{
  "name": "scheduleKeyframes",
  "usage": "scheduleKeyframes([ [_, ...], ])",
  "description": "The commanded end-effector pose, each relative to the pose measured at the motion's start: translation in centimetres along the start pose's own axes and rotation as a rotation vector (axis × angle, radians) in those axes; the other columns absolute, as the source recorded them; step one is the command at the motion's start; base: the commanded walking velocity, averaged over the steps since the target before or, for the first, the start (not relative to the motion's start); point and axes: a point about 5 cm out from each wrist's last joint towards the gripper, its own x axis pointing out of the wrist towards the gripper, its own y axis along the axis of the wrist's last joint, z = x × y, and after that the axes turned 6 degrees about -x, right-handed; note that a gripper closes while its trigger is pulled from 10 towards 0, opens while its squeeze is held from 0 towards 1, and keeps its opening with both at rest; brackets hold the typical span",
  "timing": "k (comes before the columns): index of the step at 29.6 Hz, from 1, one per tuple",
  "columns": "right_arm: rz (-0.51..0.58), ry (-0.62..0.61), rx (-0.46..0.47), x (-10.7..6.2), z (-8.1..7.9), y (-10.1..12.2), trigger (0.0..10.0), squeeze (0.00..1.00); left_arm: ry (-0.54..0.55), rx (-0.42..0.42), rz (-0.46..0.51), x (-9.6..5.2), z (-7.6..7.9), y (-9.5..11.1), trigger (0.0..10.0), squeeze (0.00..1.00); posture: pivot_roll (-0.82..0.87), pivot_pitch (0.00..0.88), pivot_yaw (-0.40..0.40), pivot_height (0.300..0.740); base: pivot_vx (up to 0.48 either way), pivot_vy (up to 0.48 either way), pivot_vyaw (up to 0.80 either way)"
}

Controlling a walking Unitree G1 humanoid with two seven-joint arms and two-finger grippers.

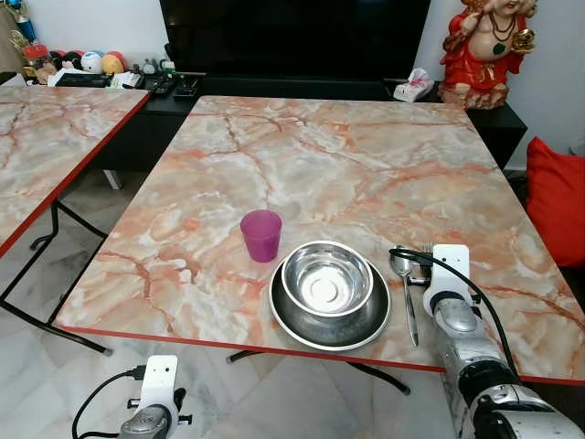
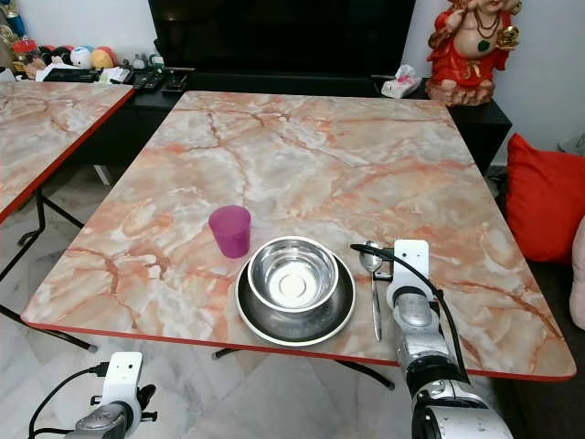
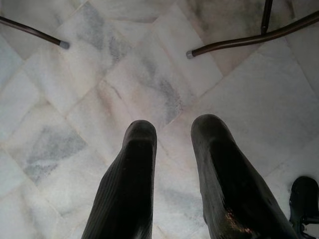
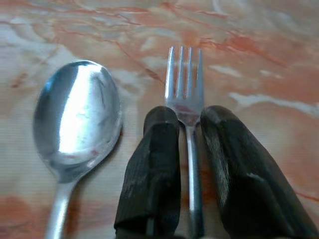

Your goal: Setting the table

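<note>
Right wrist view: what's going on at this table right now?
The right gripper is at the table, its fingers on either side of a fork lying beside the spoon, right of the bowl stacked in a plate. Whether they press the handle cannot be told. A purple cup stands left of the bowl. The left gripper hangs idle over the floor, open.

A red-robed statue (image 1: 484,50) stood on a black cabinet (image 1: 498,119) beside a dark TV (image 1: 292,37). A tissue pack (image 1: 411,85), remotes (image 1: 169,84) and coloured balls (image 1: 96,62) lay along the cabinet. A second table (image 1: 46,137) and a red cushion (image 1: 556,197) flanked the scene above marble floor (image 3: 149,74).
</note>
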Motion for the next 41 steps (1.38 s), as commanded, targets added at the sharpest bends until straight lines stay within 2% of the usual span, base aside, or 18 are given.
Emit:
scheduleKeyframes([
  [1, 0.038, -0.004, 0.021, 0.1, -0.2, 0.9, 10.0, 0.00, 0.006, 0.008, -0.012, -0.1, -0.3, -0.3, 10.0, 0.00, 0.07, 0.000, 0.019, 0.740, 0.000, 0.000, 0.00],
  [8, 0.097, -0.019, 0.040, 0.1, -0.1, 1.9, 10.0, 0.00, 0.005, 0.007, -0.011, 0.0, -0.3, -0.2, 10.0, 0.00, 0.07, 0.000, 0.019, 0.740, 0.000, 0.000, 0.00],
  [14, 0.147, -0.071, 0.023, 0.0, 0.6, 2.4, 10.0, 0.00, 0.005, 0.006, -0.011, -0.1, -0.3, -0.3, 10.0, 0.00, 0.07, 0.000, 0.019, 0.740, 0.000, 0.000, 0.00],
  [17, 0.167, -0.107, 0.052, -0.2, 1.0, 2.4, 10.0, 0.00, 0.005, 0.006, -0.011, -0.1, -0.3, -0.3, 10.0, 0.00, 0.06, 0.000, 0.019, 0.740, 0.000, 0.000, 0.00],
  [20, 0.223, -0.174, 0.091, -0.5, 1.8, 2.7, 10.0, 0.00, 0.006, 0.006, -0.011, -0.1, -0.4, -0.3, 10.0, 0.00, 0.06, 0.000, 0.018, 0.740, 0.000, 0.000, 0.00],
  [23, 0.303, -0.221, 0.073, -1.1, 2.4, 3.0, 10.0, 0.00, 0.006, 0.006, -0.012, -0.1, -0.4, -0.3, 10.0, 0.00, 0.06, 0.000, 0.017, 0.740, 0.000, 0.000, 0.00],
  [26, 0.391, -0.335, 0.095, -2.3, 3.9, 3.2, 10.0, 0.00, 0.006, 0.004, -0.012, -0.1, -0.4, -0.4, 10.0, 0.00, 0.07, 0.000, 0.011, 0.740, 0.000, 0.000, 0.00],
  [27, 0.435, -0.399, 0.087, -3.2, 4.9, 3.2, 10.0, 0.00, 0.007, 0.003, -0.013, -0.1, -0.4, -0.5, 10.0, 0.00, 0.07, 0.000, 0.009, 0.740, 0.000, 0.000, 0.00],
  [28, 0.448, -0.423, 0.080, -3.6, 5.3, 3.2, 10.0, 0.00, 0.007, 0.003, -0.014, -0.1, -0.4, -0.5, 10.0, 0.00, 0.06, 0.000, 0.009, 0.740, 0.000, 0.000, 0.00],
  [29, 0.464, -0.487, 0.055, -4.5, 6.5, 2.9, 10.0, 0.00, 0.006, 0.004, -0.016, -0.1, -0.3, -0.6, 10.0, 0.00, 0.05, 0.000, 0.008, 0.740, 0.000, 0.000, 0.00],
  [30, 0.464, -0.487, 0.055, -4.5, 6.5, 2.9, 10.0, 0.00, 0.006, 0.004, -0.016, -0.1, -0.3, -0.6, 10.0, 0.00, 0.05, 0.000, 0.008, 0.740, 0.000, 0.000, 0.00],
  [31, 0.460, -0.563, 0.035, -5.4, 7.9, 2.5, 10.0, 0.00, 0.005, 0.005, -0.017, -0.1, -0.3, -0.6, 10.0, 0.00, 0.04, 0.000, 0.010, 0.740, 0.000, 0.000, 0.00],
  [32, 0.456, -0.598, 0.029, -5.8, 8.5, 2.2, 10.0, 0.00, 0.004, 0.005, -0.017, -0.1, -0.3, -0.6, 10.0, 0.00, 0.04, 0.000, 0.010, 0.740, 0.000, 0.000, 0.00],
  [34, 0.427, -0.723, -0.040, -7.0, 10.4, 1.6, 10.0, 0.00, 0.003, 0.006, -0.018, -0.1, -0.2, -0.7, 10.0, 0.00, 0.04, 0.000, 0.008, 0.740, 0.000, 0.000, 0.00],
  [35, 0.399, -0.866, -0.080, -8.5, 12.4, 0.9, 10.0, 0.00, 0.002, 0.007, -0.019, -0.1, -0.2, -0.7, 10.0, 0.00, 0.04, 0.000, 0.008, 0.740, 0.000, 0.000, 0.00],
  [37, 0.371, -0.955, -0.114, -9.6, 13.4, 0.3, 10.0, 0.00, 0.001, 0.007, -0.019, -0.1, -0.2, -0.7, 10.0, 0.00, 0.03, 0.000, 0.010, 0.740, 0.000, 0.000, 0.00],
  [38, 0.315, -1.036, -0.156, -10.5, 14.3, -0.6, 10.0, 0.00, 0.000, 0.008, -0.020, -0.2, -0.1, -0.8, 10.0, 0.00, 0.03, 0.000, 0.010, 0.740, 0.000, 0.000, 0.00],
  [41, 0.207, -1.108, -0.221, -11.2, 15.3, -2.3, 10.0, 0.00, -0.001, 0.010, -0.021, -0.2, -0.1, -0.8, 10.0, 0.00, 0.03, 0.000, 0.007, 0.740, 0.000, 0.000, 0.00],
])
